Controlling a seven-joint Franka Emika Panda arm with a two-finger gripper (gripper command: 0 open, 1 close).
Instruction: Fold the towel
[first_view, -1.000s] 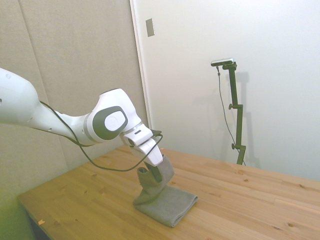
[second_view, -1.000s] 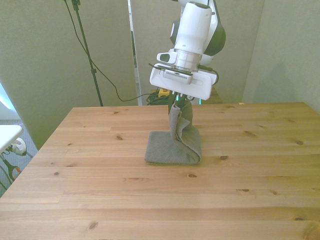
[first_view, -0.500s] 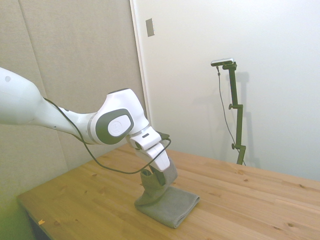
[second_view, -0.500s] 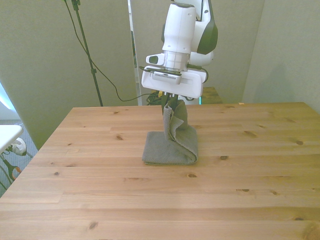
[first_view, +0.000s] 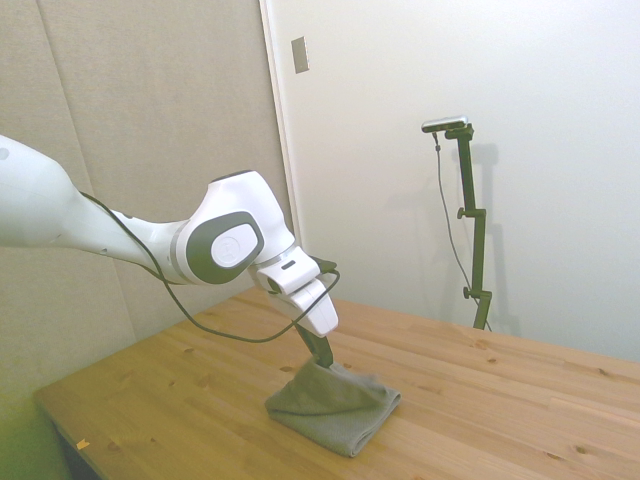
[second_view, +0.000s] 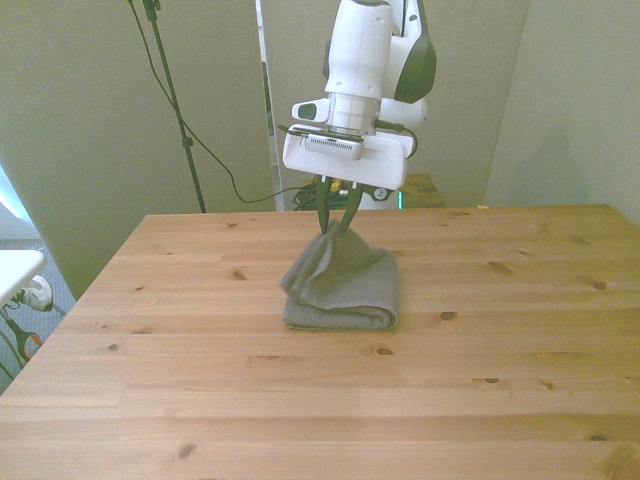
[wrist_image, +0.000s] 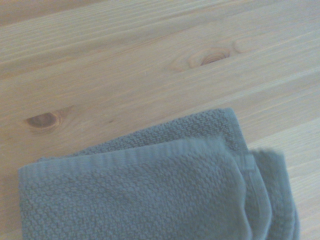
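The towel (second_view: 340, 292) lies on the wooden table (second_view: 500, 380), roughly midway across it and under the arm, folded into a thick grey pad with its rounded fold toward the front view's right. One upper corner is drawn up into a small peak, and the gripper (second_view: 331, 226) stands right at that peak, its thin dark fingers (second_view: 320, 205) slightly apart where the cloth rises. They look to be parting and letting go of that corner, though the tips are small and partly merged with the grey, so the release is a judgement rather than a plain sight. In the side view the gripper (first_view: 322, 356) meets the towel (first_view: 335, 402) at its top, on the side nearer the arm, and the rest of the cloth slopes away from it to the table. The wrist view shows the towel (wrist_image: 150, 195) from close by — a pebbled weave, several layers stacked with soft rolled edges, bare wood beyond. It will likely handle as light and limp: it sags from any held point, keeps no shape of its own, and the layers may slide over one another or peel apart if only the top one is caught. The weave should give the fingers good friction. The best hold is probably at a corner or along a free edge, biting deep enough to take the whole layer being folded — not the rounded fold, which is bulky and would drag the pad along.
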